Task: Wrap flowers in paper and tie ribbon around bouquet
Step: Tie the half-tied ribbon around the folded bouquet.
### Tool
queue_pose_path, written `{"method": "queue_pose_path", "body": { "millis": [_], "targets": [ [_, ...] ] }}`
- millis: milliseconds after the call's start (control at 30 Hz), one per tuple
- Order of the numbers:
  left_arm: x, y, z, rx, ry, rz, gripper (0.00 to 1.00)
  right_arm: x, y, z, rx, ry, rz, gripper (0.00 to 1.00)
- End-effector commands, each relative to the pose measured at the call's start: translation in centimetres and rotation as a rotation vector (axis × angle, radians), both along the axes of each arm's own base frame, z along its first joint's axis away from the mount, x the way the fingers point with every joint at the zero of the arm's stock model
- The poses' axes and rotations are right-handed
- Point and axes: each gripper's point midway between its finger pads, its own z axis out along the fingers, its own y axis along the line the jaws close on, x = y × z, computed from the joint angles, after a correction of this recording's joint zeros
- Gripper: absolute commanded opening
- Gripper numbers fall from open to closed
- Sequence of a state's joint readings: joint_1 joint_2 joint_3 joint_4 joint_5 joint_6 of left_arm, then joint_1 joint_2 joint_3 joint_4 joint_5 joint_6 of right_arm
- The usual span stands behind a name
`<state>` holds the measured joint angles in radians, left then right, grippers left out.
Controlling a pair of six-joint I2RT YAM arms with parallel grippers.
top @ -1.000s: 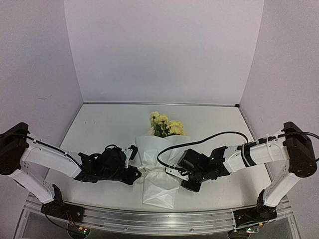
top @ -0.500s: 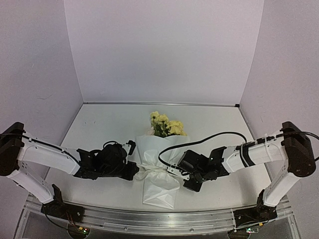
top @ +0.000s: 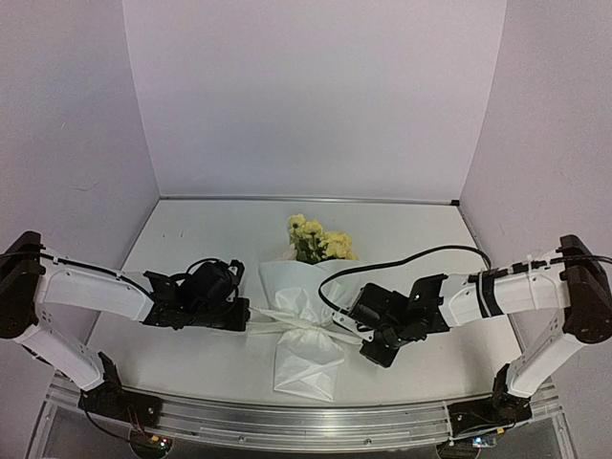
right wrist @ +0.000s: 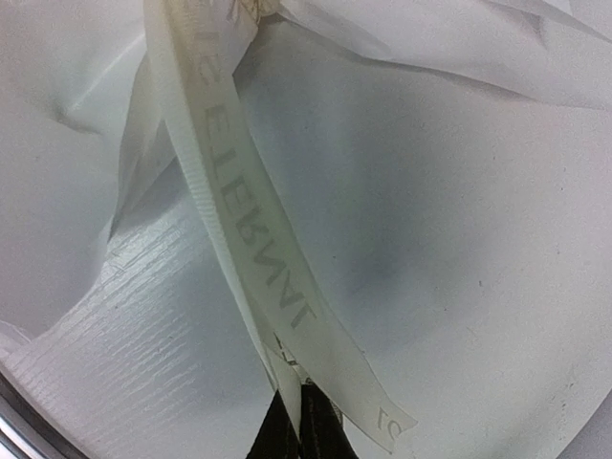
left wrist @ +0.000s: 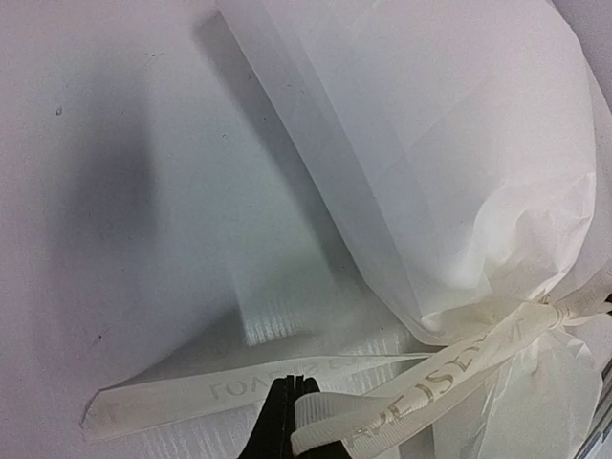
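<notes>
Left gripper (left wrist: pixel 290 390) is pinched shut on one ribbon (left wrist: pixel 449 368) tail (lettering shows). The bouquet (top: pixel 296 287) lies between both grippers, blossoms pointing away. Right gripper (right wrist: pixel 298 394) is clamped on the other tail.

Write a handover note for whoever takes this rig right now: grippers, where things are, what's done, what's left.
Left gripper: shut on one ribbon end, left of the bouquet.
Right gripper: shut on the other end, to the right.
Flowers lie wrapped in the paper, blossoms at the far end.
Done: wrap; ribbon crossed and cinched at the waist.
Left: cannot tell whether the knot is finished; probably tighten, then release both ends.
</notes>
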<state>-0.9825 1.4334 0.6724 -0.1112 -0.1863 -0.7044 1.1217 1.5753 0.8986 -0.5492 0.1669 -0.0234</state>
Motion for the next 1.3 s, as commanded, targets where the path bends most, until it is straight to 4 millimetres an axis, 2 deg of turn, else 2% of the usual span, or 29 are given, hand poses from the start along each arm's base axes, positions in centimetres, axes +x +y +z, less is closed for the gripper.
{"method": "queue_pose_path", "body": {
  "millis": [0, 233, 567, 700, 900, 1267],
  "targets": [
    [0.7, -0.3, 1.0, 0.0, -0.005, 0.009, 0.0, 0.4, -1.0, 0.9, -0.031, -0.017, -0.116, 0.0],
    [0.4, 0.1, 0.0, 0.015, 0.027, 0.022, 0.0, 0.6, -2.2, 0.7, -0.056, -0.023, -0.229, 0.0],
    [0.6, 2.0, -1.8, 0.06, 0.078, 0.102, 0.0, 0.2, -3.5, -0.6, -0.032, 0.007, -0.38, 0.0],
    [0.6, 2.6, -2.4, 0.061, 0.1, 0.126, 0.0, 0.7, -3.7, -1.0, 0.064, -0.025, -0.469, 0.0],
    [0.7, 3.8, -3.3, 0.066, 0.133, 0.172, 0.0, 1.5, -5.5, -2.2, 0.19, -0.069, -0.642, 0.0],
    [0.4, 5.8, -5.1, 0.07, 0.206, 0.255, 0.0, 2.1, -7.1, -4.6, 0.391, -0.027, -0.933, 0.0]
  ]
}}
